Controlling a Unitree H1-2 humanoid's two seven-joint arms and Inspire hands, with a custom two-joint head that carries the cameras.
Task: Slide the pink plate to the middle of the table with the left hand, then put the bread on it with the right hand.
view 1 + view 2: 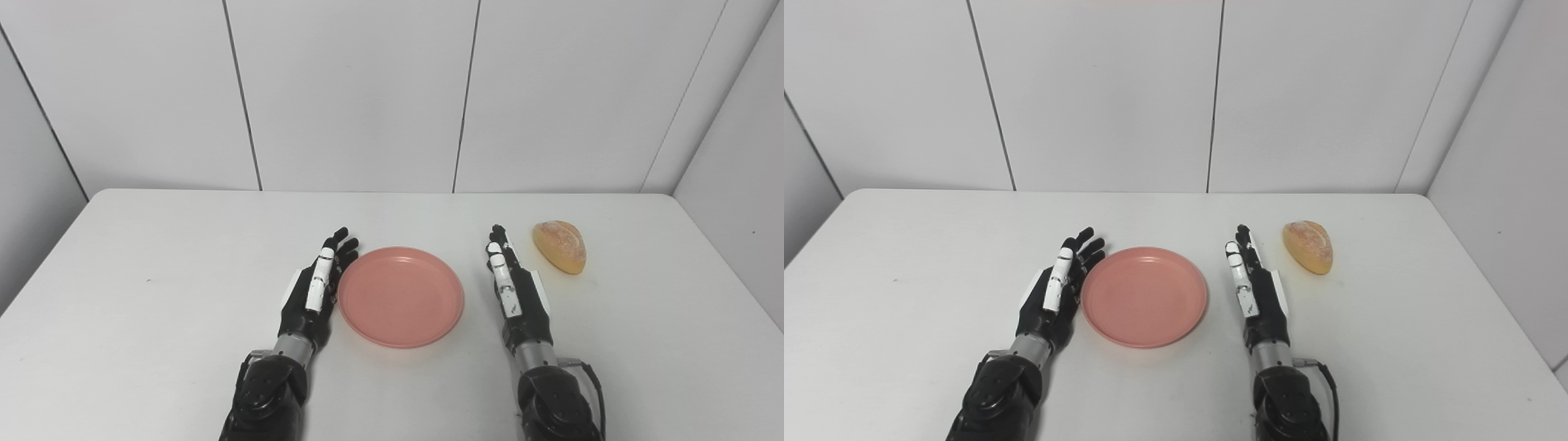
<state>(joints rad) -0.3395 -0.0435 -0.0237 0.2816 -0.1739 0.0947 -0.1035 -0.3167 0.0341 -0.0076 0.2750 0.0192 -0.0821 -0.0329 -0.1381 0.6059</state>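
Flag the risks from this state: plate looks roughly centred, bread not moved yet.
1. The left hand lies open right against the pink plate; any further push could slide it off centre.
2. The bread is rounded and lies on the table beyond the open right hand; a sideways approach may roll it away rather than grasp it.

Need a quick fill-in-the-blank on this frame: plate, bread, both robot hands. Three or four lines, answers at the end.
1. The pink plate holds ____.
2. The bread lies on the white table, to the far right of the ____ robot hand.
3. The left robot hand is beside the plate's ____ edge, fingers apart.
4. Between the two robot hands lies the ____.

Missing words: nothing; right; left; plate
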